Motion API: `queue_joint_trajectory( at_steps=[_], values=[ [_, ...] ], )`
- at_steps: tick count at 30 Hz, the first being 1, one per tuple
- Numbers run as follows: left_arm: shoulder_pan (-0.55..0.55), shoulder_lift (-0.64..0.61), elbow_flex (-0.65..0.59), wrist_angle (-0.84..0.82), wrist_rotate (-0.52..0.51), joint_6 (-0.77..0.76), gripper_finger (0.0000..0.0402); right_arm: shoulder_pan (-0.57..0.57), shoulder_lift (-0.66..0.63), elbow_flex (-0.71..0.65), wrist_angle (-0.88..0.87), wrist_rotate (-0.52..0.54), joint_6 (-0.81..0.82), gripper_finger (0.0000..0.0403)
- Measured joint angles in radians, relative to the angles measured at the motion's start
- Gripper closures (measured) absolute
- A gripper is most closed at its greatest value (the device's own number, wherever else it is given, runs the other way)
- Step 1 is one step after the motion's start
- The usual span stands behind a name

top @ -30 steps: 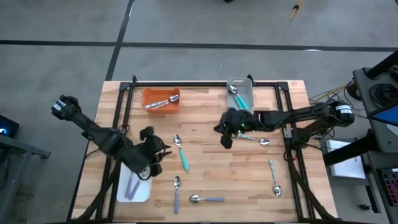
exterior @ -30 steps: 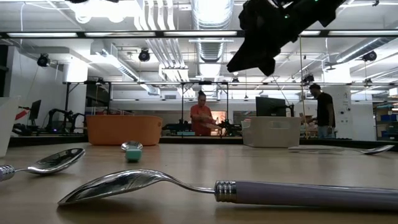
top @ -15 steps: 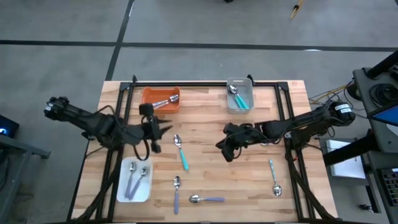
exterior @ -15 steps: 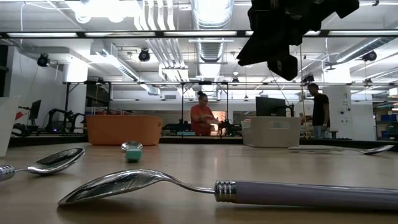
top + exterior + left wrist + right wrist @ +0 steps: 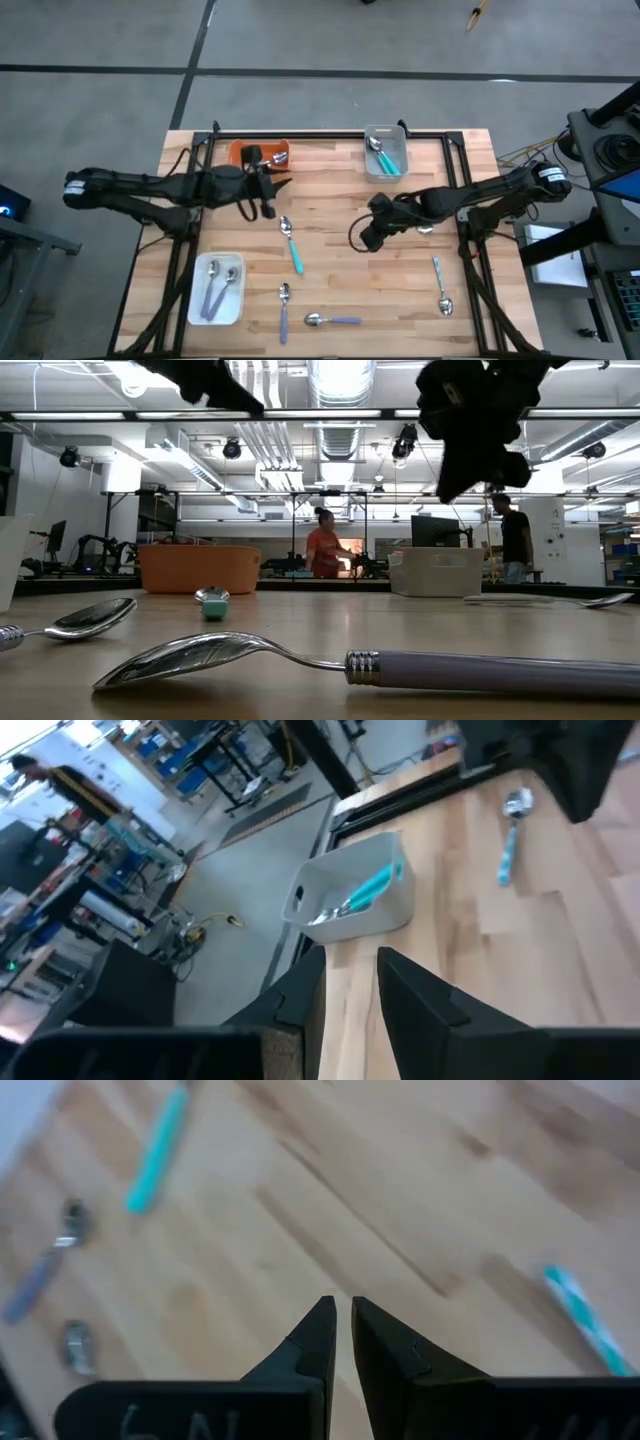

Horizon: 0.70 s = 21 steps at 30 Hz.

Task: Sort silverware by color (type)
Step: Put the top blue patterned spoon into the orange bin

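The left hand (image 5: pixel 268 196) reaches beside the orange tray (image 5: pixel 240 152), fingers slightly apart, empty. The right hand (image 5: pixel 366 238) hovers mid-desk (image 5: pixel 330 270), fingers nearly together, empty. A teal spoon (image 5: pixel 291 243) lies between them; two purple spoons (image 5: pixel 330 320) lie nearer, unobstructed.

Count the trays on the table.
3: orange tray at the table's far left; grey tray at the far edge, right of centre; white tray at the near left.

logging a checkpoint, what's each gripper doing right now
Left gripper: fingers slightly apart, holding nothing, near the orange tray.
Right gripper: nearly shut, empty, above the bare table.
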Motion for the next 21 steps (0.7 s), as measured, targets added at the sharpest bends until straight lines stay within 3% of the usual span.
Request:
queue_joint_trajectory(
  at_steps=[5, 10, 17, 21],
  values=[
    [0.095, -0.005, -0.078, 0.144, 0.074, -0.002, 0.0326, -0.06, 0.0, 0.026, -0.218, -0.02, 0.069, 0.0375],
    [0.143, -0.006, -0.114, 0.194, 0.08, -0.004, 0.0326, -0.145, 0.0, 0.025, -0.378, -0.087, 0.064, 0.0375],
    [0.185, -0.004, -0.119, 0.197, 0.08, -0.004, 0.0326, -0.216, 0.0, 0.024, -0.397, -0.093, -0.246, 0.0373],
    [0.212, -0.003, -0.119, 0.214, 0.08, 0.004, 0.0326, -0.272, 0.014, 0.024, -0.397, -0.075, -0.137, 0.036]
  ],
)
